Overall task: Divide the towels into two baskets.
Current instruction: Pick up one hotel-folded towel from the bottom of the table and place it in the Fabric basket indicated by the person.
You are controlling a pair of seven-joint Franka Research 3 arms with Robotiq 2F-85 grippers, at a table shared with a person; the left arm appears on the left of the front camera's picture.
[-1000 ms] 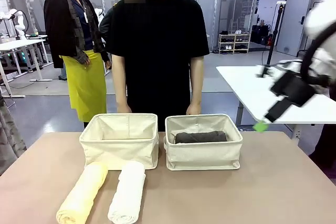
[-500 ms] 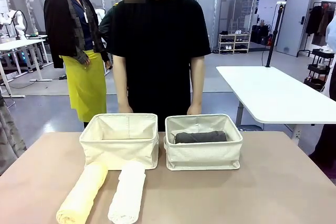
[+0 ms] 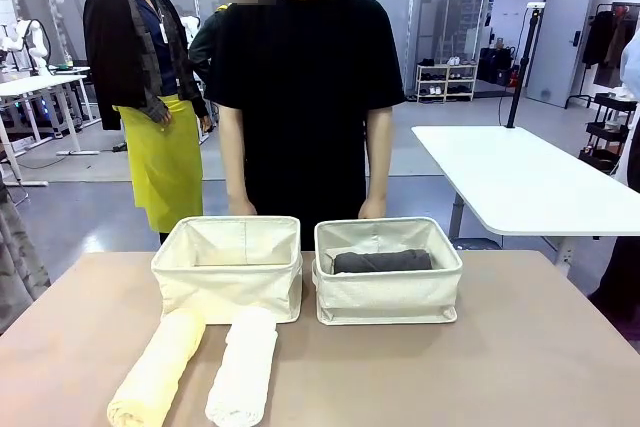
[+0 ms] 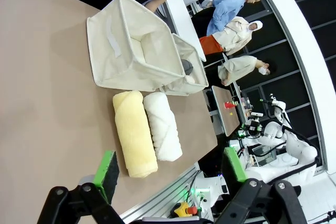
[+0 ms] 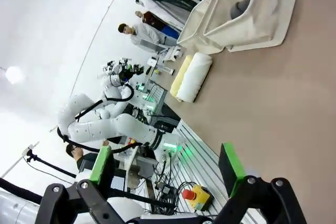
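Right arm's swung off the table's R edge since a sec ago; right gripper (image 5: 167, 165) and left gripper (image 4: 170, 166) both hang empty, jaws wide apart. Approx half done: dark grey towel (image 3: 382, 261) lies in the right basket (image 3: 388, 297), yellow towel (image 3: 155, 372) and white towel (image 3: 243, 367) wait on the table (image 3: 540, 347) just in front of the left basket (image 3: 228, 282). Pale cloth (image 3: 327, 264) beside the grey one is mostly hidden, maybe a 4th towel.

Right fingers (image 5: 231, 167) spread wide; baskets (image 5: 252, 17), two towels (image 5: 195, 77) beyond
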